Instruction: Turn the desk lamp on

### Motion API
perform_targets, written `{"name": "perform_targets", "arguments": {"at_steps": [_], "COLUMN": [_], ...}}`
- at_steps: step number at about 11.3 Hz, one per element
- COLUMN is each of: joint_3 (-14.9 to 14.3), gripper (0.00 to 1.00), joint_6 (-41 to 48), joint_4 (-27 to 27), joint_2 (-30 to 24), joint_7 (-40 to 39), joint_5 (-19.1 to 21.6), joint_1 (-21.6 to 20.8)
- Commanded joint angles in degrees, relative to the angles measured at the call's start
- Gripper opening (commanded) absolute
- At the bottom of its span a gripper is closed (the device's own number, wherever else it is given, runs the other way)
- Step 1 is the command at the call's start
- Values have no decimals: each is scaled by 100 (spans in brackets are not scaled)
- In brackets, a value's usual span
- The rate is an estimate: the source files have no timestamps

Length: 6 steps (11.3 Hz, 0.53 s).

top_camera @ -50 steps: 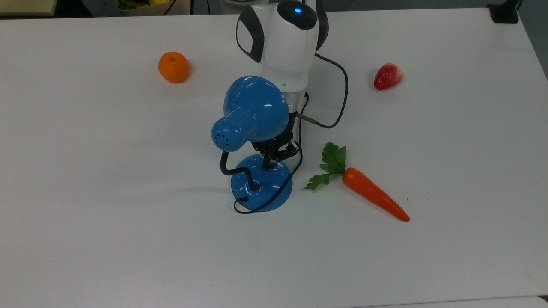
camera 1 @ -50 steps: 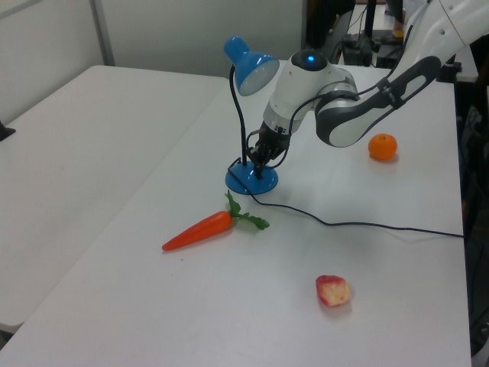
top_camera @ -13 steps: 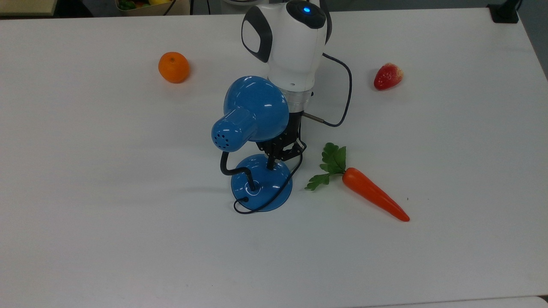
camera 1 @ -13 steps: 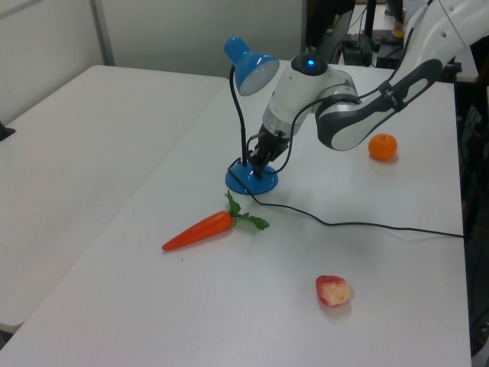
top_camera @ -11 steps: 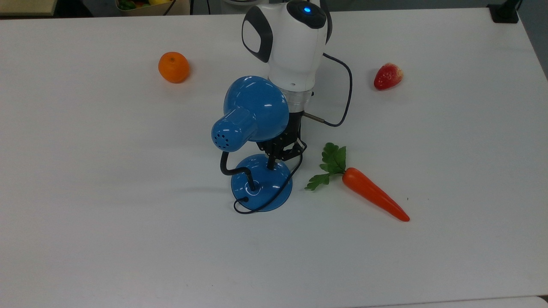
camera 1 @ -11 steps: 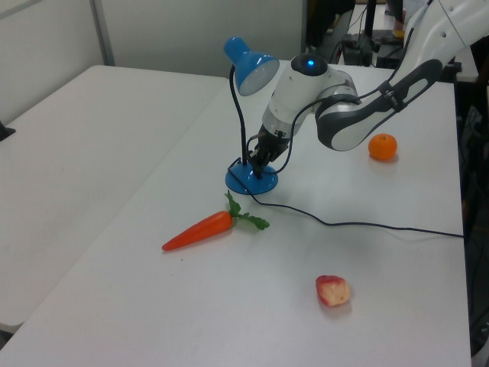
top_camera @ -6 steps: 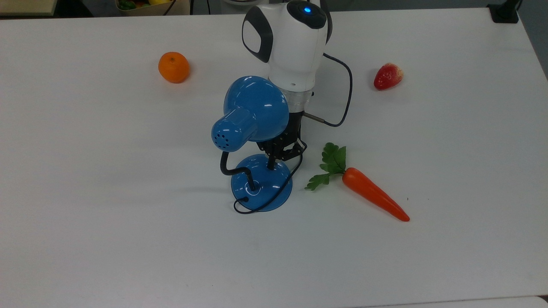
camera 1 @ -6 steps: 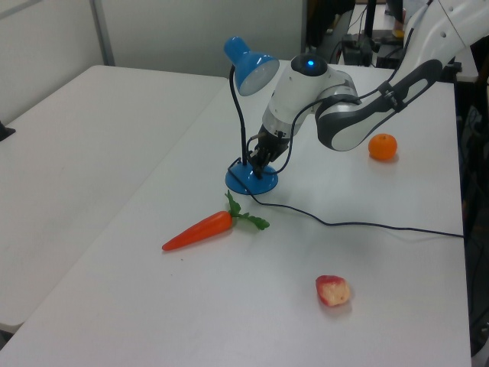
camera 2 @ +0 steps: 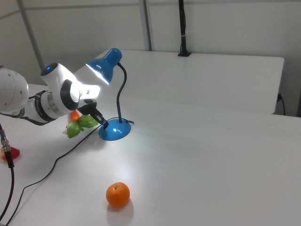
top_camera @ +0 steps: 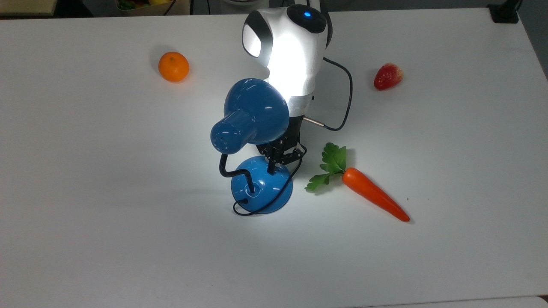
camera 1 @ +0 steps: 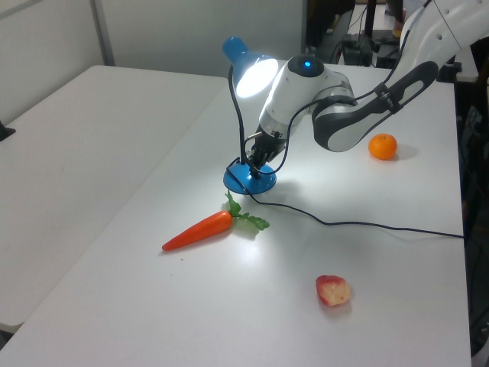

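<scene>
From the top view I see the desk lamp [top_camera: 250, 117] lit, its shade throwing a bright patch on my arm's white housing and on the table [top_camera: 85, 171] around its round base [top_camera: 262, 185]. My gripper [top_camera: 270, 167] is pressed down onto the far edge of that base; its fingers look drawn together into a single tip, holding nothing. The carrot [top_camera: 371, 193] lies just to the top view's right of the base, the orange [top_camera: 173, 66] well beyond the lamp to the top view's left, the strawberry [top_camera: 388, 76] well off toward the top view's right.

In the left view the lamp [camera 1: 248, 115] glows, and my gripper [camera 1: 256, 162] touches the base from the side of the left view's right. The carrot [camera 1: 199, 231] lies just in front of the base, its leaves nearest it.

In the right view the lamp [camera 2: 110, 94] stands near the table's middle, and my gripper [camera 2: 103, 124] meets the base at the right view's left rim. The orange [camera 2: 117, 195] sits well in front of the lamp.
</scene>
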<state>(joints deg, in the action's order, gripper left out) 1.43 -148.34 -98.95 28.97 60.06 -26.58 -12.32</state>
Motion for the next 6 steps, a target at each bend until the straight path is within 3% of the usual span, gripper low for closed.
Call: {"name": "perform_targets", "arguments": {"at_steps": [1,6], "joint_3": [-37,-29], "gripper": [0,0], "joint_6": [218,235], "joint_4": [183,-615], "joint_2": [170,-593], "joint_7": [138,85], "joint_5": [-58,-58], "joint_1": [-60,-60]}}
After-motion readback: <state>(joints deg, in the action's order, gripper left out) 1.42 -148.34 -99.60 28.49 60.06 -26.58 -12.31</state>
